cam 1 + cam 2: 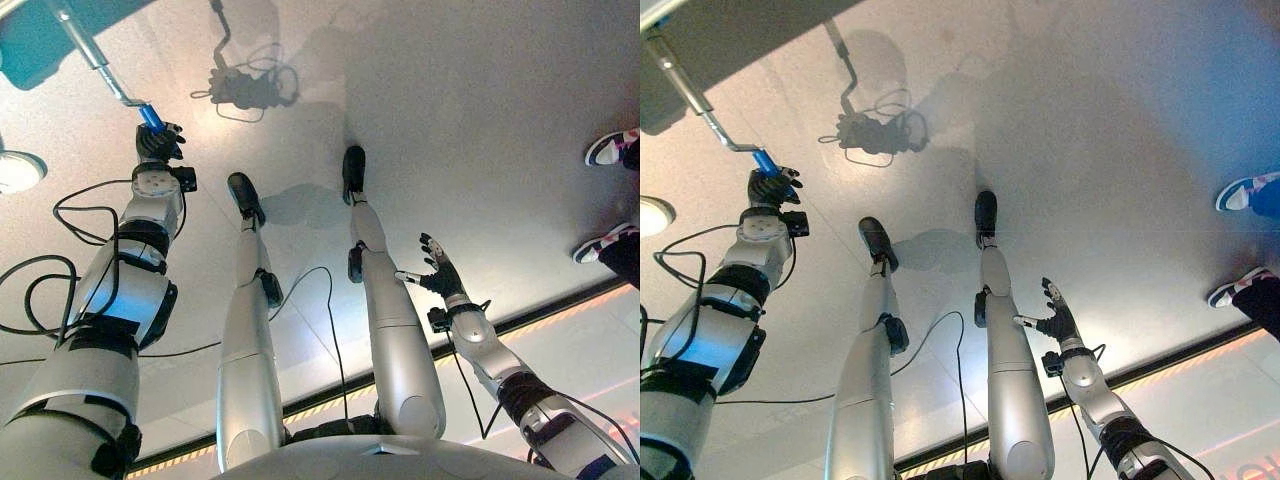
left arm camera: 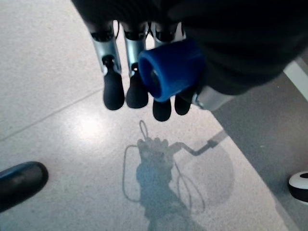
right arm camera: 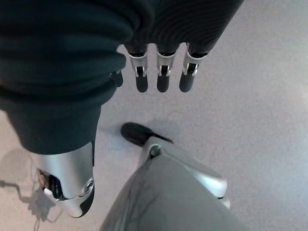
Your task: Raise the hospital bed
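Note:
A silver crank rod (image 1: 92,52) comes down from the bed frame (image 1: 40,35) at the far left and ends in a blue handle (image 1: 151,117). My left hand (image 1: 158,143) is curled round that blue handle (image 2: 171,70), with the fingers (image 2: 114,91) wrapped past its end. The crank and handle (image 1: 765,161) show the same way in the right eye view, with the left hand (image 1: 771,187) right below. My right hand (image 1: 437,272) hangs free at the lower right over the floor, its fingers (image 3: 161,79) straight and holding nothing.
A round white fitting (image 1: 18,170) lies on the floor at the far left. A person's shoes (image 1: 611,148) stand at the right edge. A dark and orange strip (image 1: 560,305) crosses the floor at the lower right.

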